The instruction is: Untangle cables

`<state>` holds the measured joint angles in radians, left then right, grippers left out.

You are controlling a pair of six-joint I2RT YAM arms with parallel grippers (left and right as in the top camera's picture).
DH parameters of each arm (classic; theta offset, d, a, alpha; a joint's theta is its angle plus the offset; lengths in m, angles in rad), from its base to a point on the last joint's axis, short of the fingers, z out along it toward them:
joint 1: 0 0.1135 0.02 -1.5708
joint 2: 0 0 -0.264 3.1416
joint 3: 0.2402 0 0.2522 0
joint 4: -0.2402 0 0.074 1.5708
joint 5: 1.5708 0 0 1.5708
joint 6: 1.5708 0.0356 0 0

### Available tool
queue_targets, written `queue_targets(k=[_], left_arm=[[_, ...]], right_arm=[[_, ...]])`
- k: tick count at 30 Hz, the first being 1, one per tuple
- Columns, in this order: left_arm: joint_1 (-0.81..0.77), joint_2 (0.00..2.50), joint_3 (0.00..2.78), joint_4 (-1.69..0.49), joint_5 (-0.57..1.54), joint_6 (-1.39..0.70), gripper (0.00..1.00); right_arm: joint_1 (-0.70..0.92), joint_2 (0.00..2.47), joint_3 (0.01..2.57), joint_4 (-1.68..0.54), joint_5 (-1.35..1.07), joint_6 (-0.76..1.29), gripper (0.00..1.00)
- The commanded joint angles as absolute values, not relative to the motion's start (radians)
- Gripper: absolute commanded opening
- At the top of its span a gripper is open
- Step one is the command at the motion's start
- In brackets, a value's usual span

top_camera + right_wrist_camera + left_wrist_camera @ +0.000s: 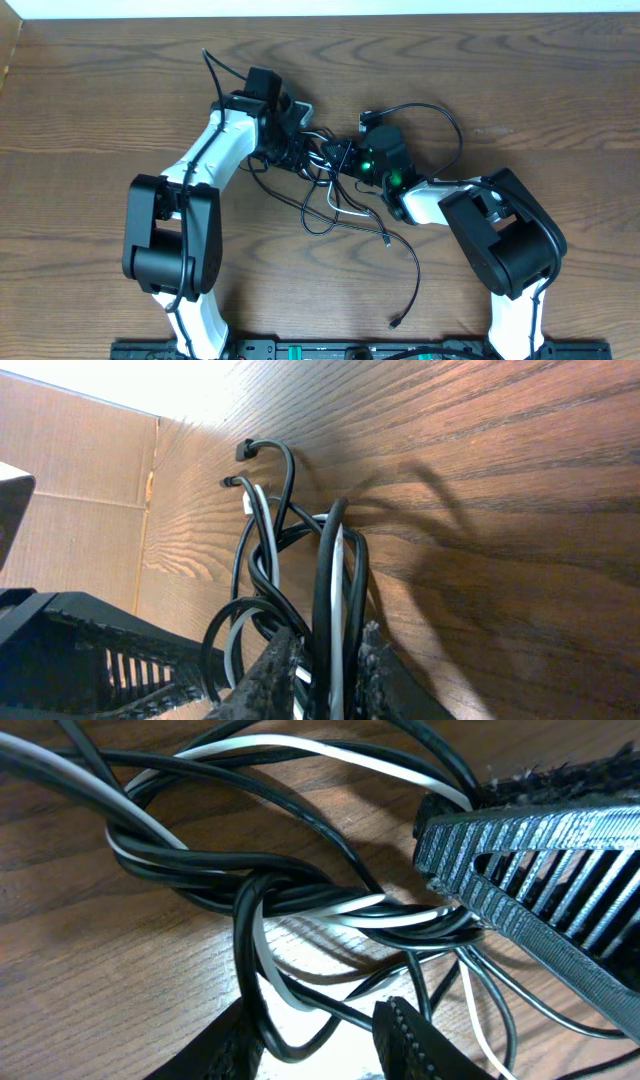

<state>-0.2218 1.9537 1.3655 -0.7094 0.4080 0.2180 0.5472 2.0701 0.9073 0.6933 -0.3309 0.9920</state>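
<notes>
The cables lie knotted in the middle of the wooden table, thin black cords wound with a white one. My left gripper is at the knot's left side. In the left wrist view its jaws stand apart, and a black loop of the cables hangs loose between them. From the right, my right gripper meets the knot. Its fingers press on an upright bundle of black and white strands of the cables. Two small plug ends rest on the wood beyond.
One black cord loops out to the front, and another trails toward the front edge and ends in a plug. The right gripper's ribbed finger crowds the left wrist view. Cardboard borders the table's end.
</notes>
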Motion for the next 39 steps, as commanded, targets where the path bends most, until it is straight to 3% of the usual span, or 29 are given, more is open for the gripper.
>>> queue_targets(k=[1,4,8,9,11,15,19,20,22,27,39], left_arm=[[-0.229,1.945,1.357,-0.712,0.371,0.227,0.44],[-0.229,1.948,1.357,-0.707,0.329,0.196,0.55],[-0.228,1.953,1.357,-0.702,0.327,0.146,0.57],[-0.228,1.958,1.357,-0.702,0.327,0.124,0.57],[-0.229,1.970,1.357,-0.702,0.328,0.096,0.47],[-0.229,1.998,1.357,-0.701,0.331,0.092,0.43],[-0.226,2.001,1.359,-0.694,0.331,0.093,0.12],[-0.226,2.001,1.360,-0.694,0.331,0.093,0.09],[-0.224,2.001,1.360,-0.694,0.329,0.093,0.08],[-0.196,1.992,1.371,-0.696,0.327,0.092,0.08],[-0.026,1.887,1.370,-0.722,0.327,0.071,0.07]], right_arm=[[0.552,2.073,0.916,0.691,-0.326,0.981,0.12],[0.552,2.073,0.916,0.680,-0.323,0.960,0.06],[0.552,2.073,0.916,0.677,-0.324,0.960,0.04],[0.552,2.073,0.916,0.670,-0.324,0.960,0.08],[0.552,2.073,0.916,0.645,-0.323,0.960,0.14],[0.551,2.073,0.916,0.609,-0.323,0.951,0.15],[0.550,2.073,0.916,0.609,-0.320,0.942,0.12],[0.549,2.073,0.916,0.609,-0.322,0.942,0.11],[0.548,2.073,0.916,0.610,-0.325,0.942,0.01],[0.537,2.073,0.916,0.616,-0.365,0.941,0.01],[0.350,2.072,0.916,0.644,-0.871,0.926,0.01]])
